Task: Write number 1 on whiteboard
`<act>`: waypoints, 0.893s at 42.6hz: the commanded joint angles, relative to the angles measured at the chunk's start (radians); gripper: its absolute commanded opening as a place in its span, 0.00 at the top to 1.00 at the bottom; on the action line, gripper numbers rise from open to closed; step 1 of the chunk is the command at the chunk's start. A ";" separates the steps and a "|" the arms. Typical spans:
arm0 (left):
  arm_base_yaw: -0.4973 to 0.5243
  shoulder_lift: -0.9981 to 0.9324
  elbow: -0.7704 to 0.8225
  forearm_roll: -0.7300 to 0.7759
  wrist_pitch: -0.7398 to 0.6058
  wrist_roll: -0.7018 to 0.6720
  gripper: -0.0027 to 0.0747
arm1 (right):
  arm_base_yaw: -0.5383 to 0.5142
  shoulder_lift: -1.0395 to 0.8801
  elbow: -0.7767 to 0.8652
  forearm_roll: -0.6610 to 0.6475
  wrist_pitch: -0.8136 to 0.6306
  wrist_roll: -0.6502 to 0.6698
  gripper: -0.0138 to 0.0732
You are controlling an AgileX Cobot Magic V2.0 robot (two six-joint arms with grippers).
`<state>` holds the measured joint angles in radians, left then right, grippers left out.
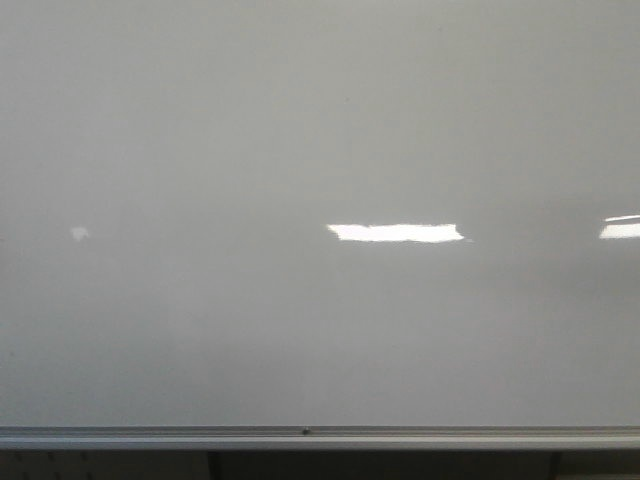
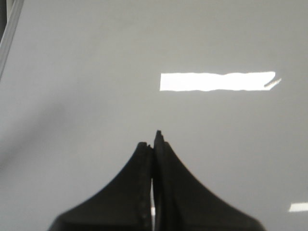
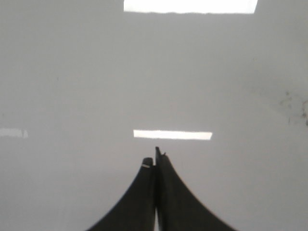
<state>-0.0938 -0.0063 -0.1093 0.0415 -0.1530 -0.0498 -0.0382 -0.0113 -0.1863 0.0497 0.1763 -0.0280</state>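
Observation:
The whiteboard [image 1: 300, 130] fills the front view, glossy pale grey, with a silver rail [image 1: 150, 437] along its bottom edge. A tiny pale tip [image 1: 467, 240] sits at the right end of the middle light reflection. In the left wrist view it shows as a short thin slanted stroke [image 2: 273, 83]. My left gripper [image 2: 154, 139] is shut, with nothing visible between its jaws, facing the board [image 2: 96, 72]. My right gripper [image 3: 155, 159] is shut too, facing the board [image 3: 72, 72]. No marker shows. Neither gripper is in the front view.
Bright rectangular light reflections [image 1: 395, 232] lie on the board, another at the right edge [image 1: 620, 228]. Faint dark smudges [image 3: 293, 103] mark the board in the right wrist view. The rail also shows in a corner of the left wrist view [image 2: 9, 29].

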 commanded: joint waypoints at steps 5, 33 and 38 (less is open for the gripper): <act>-0.006 0.070 -0.288 0.007 0.193 -0.006 0.99 | -0.007 0.081 -0.235 -0.002 0.039 0.003 0.91; -0.006 0.499 -0.584 0.058 0.770 -0.006 0.99 | -0.007 0.558 -0.533 0.001 0.415 0.003 0.91; -0.006 0.531 -0.584 0.058 0.757 -0.006 0.99 | -0.007 0.603 -0.533 0.011 0.438 0.003 0.91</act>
<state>-0.0938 0.4950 -0.6603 0.0978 0.6780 -0.0498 -0.0382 0.5531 -0.6864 0.0517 0.6650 -0.0263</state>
